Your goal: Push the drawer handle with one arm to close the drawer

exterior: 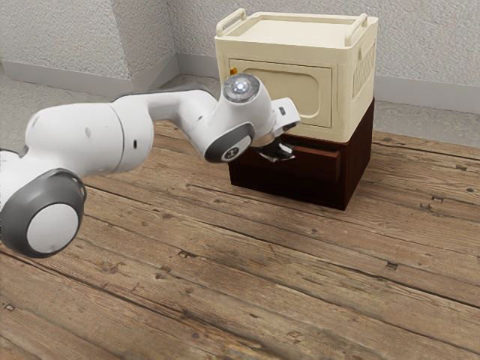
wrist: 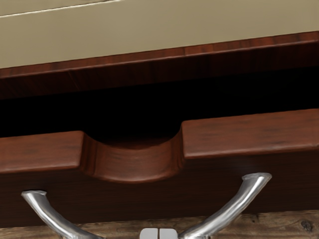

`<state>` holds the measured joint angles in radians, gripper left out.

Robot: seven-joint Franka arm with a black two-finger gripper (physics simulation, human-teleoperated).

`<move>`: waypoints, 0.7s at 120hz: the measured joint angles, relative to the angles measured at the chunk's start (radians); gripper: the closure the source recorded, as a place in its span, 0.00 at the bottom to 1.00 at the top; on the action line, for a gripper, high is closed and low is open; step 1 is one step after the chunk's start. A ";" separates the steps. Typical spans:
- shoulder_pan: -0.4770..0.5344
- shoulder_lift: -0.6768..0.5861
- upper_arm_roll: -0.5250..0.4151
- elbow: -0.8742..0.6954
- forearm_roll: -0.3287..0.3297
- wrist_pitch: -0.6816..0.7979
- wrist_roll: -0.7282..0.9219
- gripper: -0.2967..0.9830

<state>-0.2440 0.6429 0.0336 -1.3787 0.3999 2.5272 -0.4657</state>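
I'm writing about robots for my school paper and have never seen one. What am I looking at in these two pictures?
The white machine is a robot arm, simulated on a computer. The exterior view watches from its side; the wrist view comes from a camera on its hand. On the wooden floor stands a dark brown cabinet, with a cream cabinet on top. The brown one's drawer is partly open. The gripper has its two fingertips together, near the curved metal handle, with nothing held between them.
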 joint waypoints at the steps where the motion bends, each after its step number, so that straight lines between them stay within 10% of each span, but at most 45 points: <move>1: 0.001 0.001 -0.001 0.001 0.000 0.001 0.001 0.85; 84: 0.023 0.054 -0.011 0.052 0.044 0.075 0.038 0.85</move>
<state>-0.2211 0.6974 0.0229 -1.3270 0.4441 2.6017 -0.4274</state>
